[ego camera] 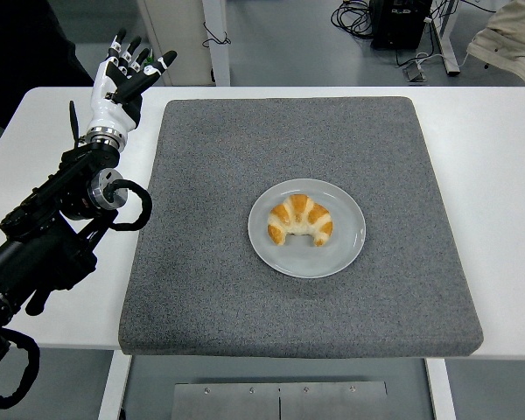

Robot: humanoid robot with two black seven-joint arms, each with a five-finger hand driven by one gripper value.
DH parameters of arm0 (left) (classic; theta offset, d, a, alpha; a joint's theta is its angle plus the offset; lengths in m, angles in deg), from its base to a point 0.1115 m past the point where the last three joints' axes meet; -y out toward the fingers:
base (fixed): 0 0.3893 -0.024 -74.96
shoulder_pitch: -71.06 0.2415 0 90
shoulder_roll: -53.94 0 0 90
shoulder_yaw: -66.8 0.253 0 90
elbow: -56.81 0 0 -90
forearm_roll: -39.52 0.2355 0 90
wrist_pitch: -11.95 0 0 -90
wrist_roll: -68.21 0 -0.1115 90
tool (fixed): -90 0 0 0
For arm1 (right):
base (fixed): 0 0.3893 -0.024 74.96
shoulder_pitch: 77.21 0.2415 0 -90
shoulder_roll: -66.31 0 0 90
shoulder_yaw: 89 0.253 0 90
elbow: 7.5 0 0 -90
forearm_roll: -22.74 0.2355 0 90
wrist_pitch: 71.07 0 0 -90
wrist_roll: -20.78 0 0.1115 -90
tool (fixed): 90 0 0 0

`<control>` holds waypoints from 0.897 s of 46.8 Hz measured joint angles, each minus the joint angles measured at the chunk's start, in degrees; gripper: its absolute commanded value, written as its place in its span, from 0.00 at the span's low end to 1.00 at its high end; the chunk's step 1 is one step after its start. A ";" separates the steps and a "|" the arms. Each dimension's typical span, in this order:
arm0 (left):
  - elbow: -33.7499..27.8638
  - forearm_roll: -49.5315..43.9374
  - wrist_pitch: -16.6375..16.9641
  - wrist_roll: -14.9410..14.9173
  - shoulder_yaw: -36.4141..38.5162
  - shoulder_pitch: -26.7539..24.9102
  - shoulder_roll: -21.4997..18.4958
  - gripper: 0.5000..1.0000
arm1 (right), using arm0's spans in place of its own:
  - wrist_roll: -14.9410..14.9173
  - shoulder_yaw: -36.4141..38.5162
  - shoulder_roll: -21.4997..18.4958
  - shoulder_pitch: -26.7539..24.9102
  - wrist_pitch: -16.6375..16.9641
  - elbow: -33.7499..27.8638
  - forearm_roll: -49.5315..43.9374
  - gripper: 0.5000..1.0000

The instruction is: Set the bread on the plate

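Note:
A golden croissant (299, 220) lies on the pale grey plate (346, 249) in the middle of the dark grey mat (210, 175). My left hand (125, 74) is raised over the table's far left corner, off the mat, far from the plate. Its fingers are spread and hold nothing. My right arm is out of view.
The mat covers most of the white table (490, 157). A person's light sleeve (512, 39) shows at the top right. Cables and table legs lie on the floor beyond the far edge.

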 measured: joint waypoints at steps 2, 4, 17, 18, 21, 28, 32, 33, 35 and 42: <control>0.93 -0.84 -0.08 0.22 -0.03 -0.14 0.03 0.93 | -0.01 0.01 0.00 0.29 0.07 0.41 0.00 1.00; 1.99 -1.61 -0.26 0.34 -0.04 -0.33 0.07 0.93 | -0.01 0.14 0.00 0.44 0.14 0.48 0.00 1.00; 6.79 -4.99 -3.44 0.03 0.16 -2.29 0.81 0.93 | 0.00 -0.03 0.00 -0.31 -0.02 -0.12 0.00 1.00; 7.25 -5.10 -3.83 0.01 0.26 -2.64 1.18 0.93 | 0.00 -0.03 0.00 -0.31 -0.02 -0.09 0.00 1.00; 8.60 -5.19 -4.56 -0.02 0.51 -3.28 2.05 0.93 | 0.00 -0.04 0.00 -0.34 -0.01 -0.05 0.00 1.00; 9.90 -5.19 -5.00 0.05 0.99 -3.72 2.63 0.93 | 0.00 0.16 0.00 -0.12 0.17 0.37 0.00 1.00; 9.97 -5.20 -5.00 0.11 0.98 -3.90 2.63 0.93 | 0.00 0.22 0.00 -0.03 0.24 0.48 0.00 1.00; 9.97 -5.19 -5.00 0.12 0.97 -3.93 2.64 0.93 | 0.00 0.22 0.00 0.03 0.26 0.49 0.00 1.00; 9.98 -5.19 -5.00 0.13 0.97 -3.97 2.64 0.93 | 0.00 0.29 0.00 0.17 0.26 0.50 0.00 1.00; 9.97 -5.19 -5.35 0.24 0.94 -4.28 2.64 0.93 | 0.00 0.30 0.00 0.47 0.27 0.34 0.00 1.00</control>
